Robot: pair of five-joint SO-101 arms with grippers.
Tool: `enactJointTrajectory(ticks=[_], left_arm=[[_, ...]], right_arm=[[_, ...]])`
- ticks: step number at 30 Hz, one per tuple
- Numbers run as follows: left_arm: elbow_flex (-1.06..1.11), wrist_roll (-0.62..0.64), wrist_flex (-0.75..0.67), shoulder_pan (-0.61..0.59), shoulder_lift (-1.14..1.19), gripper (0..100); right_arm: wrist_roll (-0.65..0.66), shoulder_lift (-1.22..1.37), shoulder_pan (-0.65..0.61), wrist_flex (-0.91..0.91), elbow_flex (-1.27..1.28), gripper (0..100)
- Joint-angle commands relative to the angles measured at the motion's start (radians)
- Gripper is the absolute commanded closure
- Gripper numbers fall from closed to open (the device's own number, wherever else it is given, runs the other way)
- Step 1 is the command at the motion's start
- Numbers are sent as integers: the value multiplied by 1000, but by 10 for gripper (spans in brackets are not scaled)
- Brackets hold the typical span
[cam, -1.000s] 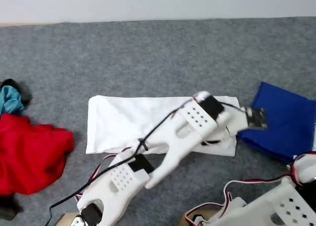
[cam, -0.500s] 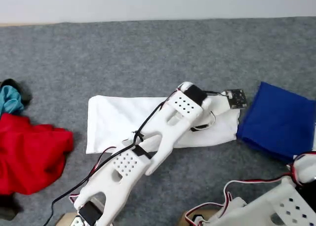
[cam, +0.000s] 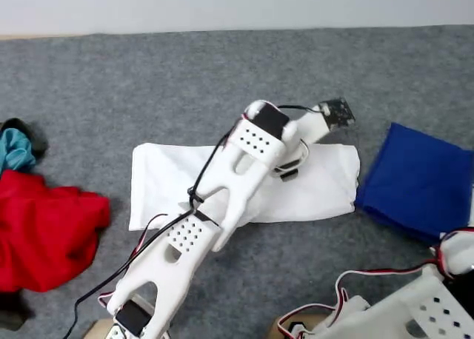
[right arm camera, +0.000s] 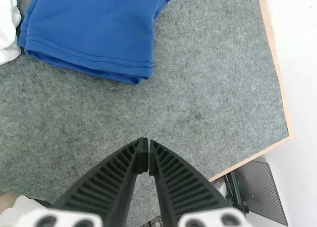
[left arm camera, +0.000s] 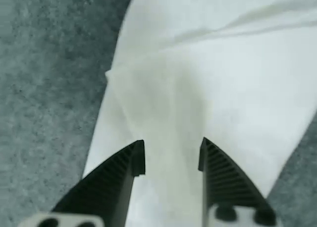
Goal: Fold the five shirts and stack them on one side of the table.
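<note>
On the grey felt-covered table (cam: 222, 72), the long white fabric shirt (cam: 167, 183), folded into a flat band, lay at the centre. Its right end was just beside, perhaps touching, the folded blue fabric shirt (cam: 418, 180). The left gripper (left arm camera: 171, 157) hung over that end with its jaws parted and nothing between them, white cloth beneath both tips. The right gripper (right arm camera: 148, 155) sat near the table's right edge, its jaws closed on nothing.

The white shirt looked light and limp, likely to sag and let its layers slide apart if lifted by one ply. A pinch through every layer at an end corner or along the short edge seemed the soundest hold.

The blue shirt left little room beyond that end, and a careless pull could have dragged it. The left arm (cam: 222, 198) itself lay across the band's middle. A crumpled red shirt (cam: 44, 235), a teal garment (cam: 15, 150) and a black one (cam: 22, 130) were heaped at the left edge, well apart from the white shirt.
</note>
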Motion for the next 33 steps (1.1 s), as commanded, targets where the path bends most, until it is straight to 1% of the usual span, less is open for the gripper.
enactJointTrajectory(ticks=[1,6,9,12,14,18,23,25,28,30,33], left_arm=[[-68,6,6,-40,-15,816],[-131,15,55,-89,-23,819],[-139,98,55,-130,-51,834],[-79,199,55,-169,-147,884],[7,245,55,-192,-232,905],[260,334,54,-264,-414,906],[584,411,54,-422,-615,905],[696,419,54,-494,-675,900],[839,411,51,-578,-738,844],[900,390,48,-631,-760,826],[926,379,46,-700,-753,822]], right_arm=[[11,-8,-5,35,-3,983],[11,-8,-5,35,-5,983],[11,-8,-7,35,-5,983],[11,1,-10,35,-3,982],[9,1,-10,33,0,981],[9,1,-10,27,49,981],[9,-1,-10,25,72,980],[9,-1,-10,24,74,980],[9,1,-12,24,75,980],[12,1,-12,24,75,980],[14,1,-12,24,75,980]])
